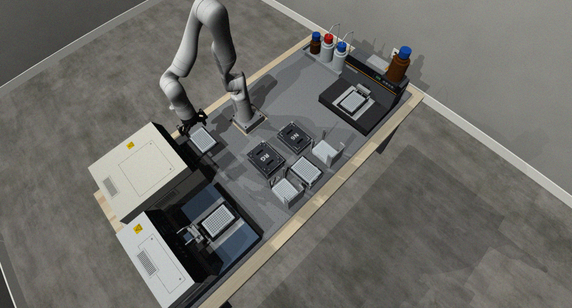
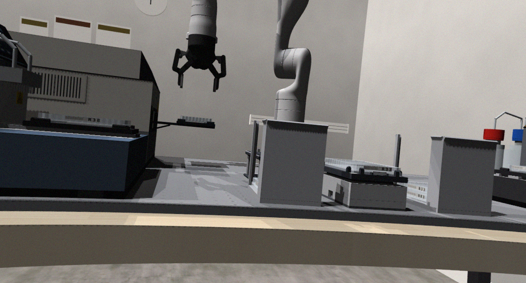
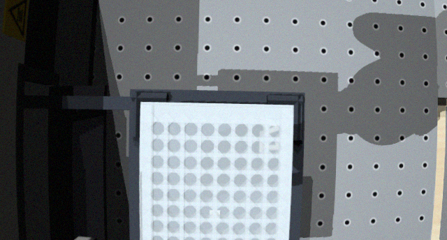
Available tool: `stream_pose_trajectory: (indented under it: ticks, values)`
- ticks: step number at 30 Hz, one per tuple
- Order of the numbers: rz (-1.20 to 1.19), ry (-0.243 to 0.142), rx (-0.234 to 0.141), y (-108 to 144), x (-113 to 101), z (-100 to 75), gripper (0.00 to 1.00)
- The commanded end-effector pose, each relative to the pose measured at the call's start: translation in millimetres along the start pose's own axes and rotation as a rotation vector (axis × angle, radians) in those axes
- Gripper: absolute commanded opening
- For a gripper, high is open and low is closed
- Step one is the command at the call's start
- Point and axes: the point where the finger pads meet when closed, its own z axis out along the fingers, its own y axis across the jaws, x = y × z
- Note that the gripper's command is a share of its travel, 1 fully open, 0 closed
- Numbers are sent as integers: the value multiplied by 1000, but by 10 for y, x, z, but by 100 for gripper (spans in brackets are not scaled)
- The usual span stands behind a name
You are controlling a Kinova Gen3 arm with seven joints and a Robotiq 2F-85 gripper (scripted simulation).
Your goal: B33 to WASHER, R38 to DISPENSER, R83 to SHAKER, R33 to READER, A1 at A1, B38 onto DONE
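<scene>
My gripper (image 1: 194,123) (image 2: 197,86) is open and empty. It hangs well above the white well plate (image 1: 202,139) (image 2: 194,118) (image 3: 216,170) that lies flat in the dark tray (image 3: 216,93) sticking out of the beige READER (image 1: 140,168). It is over the plate's far short end; the wrist view shows only that end and no fingers. Plate R38 (image 1: 217,220) (image 2: 84,118) sits on the blue WASHER (image 2: 66,159). Plate R33 (image 1: 306,170) (image 2: 364,167) sits on the SHAKER. Another plate (image 1: 352,101) sits on the black DISPENSER (image 1: 372,118).
Two grey stack racks (image 1: 291,200) (image 1: 334,157) (image 2: 292,162) (image 2: 461,174) flank the SHAKER near the front edge. Nests RG (image 1: 265,157) and N6 (image 1: 294,136) are bare. The arm's base (image 1: 247,122) stands beside the READER tray. Bottles (image 1: 327,46) line the far corner.
</scene>
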Motion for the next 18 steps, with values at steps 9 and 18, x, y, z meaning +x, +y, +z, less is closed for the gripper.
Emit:
stream_pose_trajectory:
  ticks: [9,18]
  values:
    - [0,0,1,-4,-1,119,100]
    - [0,0,1,-4,-1,238,100]
